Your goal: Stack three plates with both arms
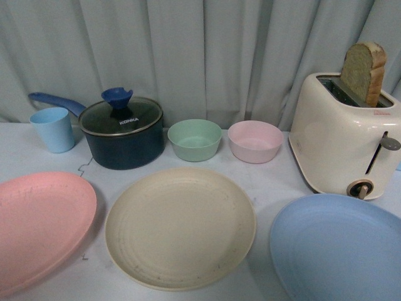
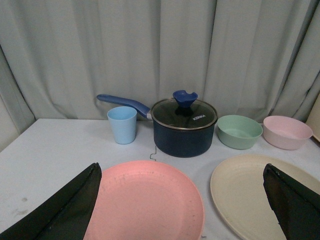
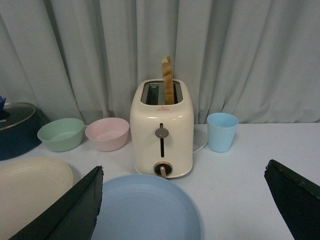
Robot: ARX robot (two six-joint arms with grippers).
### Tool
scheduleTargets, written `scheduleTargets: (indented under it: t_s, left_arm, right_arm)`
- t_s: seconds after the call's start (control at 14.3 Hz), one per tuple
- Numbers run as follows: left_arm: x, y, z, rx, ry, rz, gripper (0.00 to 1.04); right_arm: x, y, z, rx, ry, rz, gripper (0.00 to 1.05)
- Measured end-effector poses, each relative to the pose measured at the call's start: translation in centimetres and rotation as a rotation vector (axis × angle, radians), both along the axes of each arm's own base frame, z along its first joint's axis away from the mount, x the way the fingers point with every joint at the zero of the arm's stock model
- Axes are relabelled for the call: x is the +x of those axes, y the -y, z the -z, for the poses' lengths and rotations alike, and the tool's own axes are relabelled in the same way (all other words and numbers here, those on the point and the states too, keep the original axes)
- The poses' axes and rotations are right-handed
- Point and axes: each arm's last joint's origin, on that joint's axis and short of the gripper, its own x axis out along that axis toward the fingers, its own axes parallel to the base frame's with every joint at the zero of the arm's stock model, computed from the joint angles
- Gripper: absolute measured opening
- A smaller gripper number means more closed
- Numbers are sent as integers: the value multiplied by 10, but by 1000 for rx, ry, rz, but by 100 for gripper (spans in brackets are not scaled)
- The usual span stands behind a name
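Front view of a white counter (image 1: 269, 182) before a grey curtain, with three plates in a row nearest the camera, none stacked yet.

At far left lies the pink plate (image 1: 44, 226), flat, its outer edge cut off by the frame. Behind it stand a light blue cup (image 1: 53, 129) and a dark lidded saucepan (image 1: 124, 135) with its blue handle pointing left. In the left wrist view, the left gripper (image 2: 181, 200) hovers over this plate with its jaws wide apart, holding nothing.

In the middle lies the cream plate (image 1: 180, 227), close to the pink plate but not touching it. Behind it sit a green bowl (image 1: 195, 140) and a pink bowl (image 1: 255, 142).

At right lies the light blue plate (image 1: 341, 248), partly out of frame. Just behind it is a cream toaster (image 1: 341, 141) with a slice of bread (image 1: 363, 74) standing in it. The right gripper (image 3: 185, 200) hovers over this plate, its jaws also spread and empty.

Likely risks: all three plates lie flat with low rims, so a finger may skid off the edge and shove a plate sideways instead of lifting it. Raising the light blue plate could knock the toaster, which stands so near. A plate pinched at one side may tilt and slip out. If both arms carry plates to the cream one together, they could collide over it.
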Motion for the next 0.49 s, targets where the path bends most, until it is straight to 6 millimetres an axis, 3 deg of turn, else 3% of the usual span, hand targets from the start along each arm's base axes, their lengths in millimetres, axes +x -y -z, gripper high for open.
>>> scheduleTargets:
  t_s: [0.49]
  left_arm:
    - [0,0,0,0,0,0,98]
  right_arm:
    - [0,0,0,0,0,0,98]
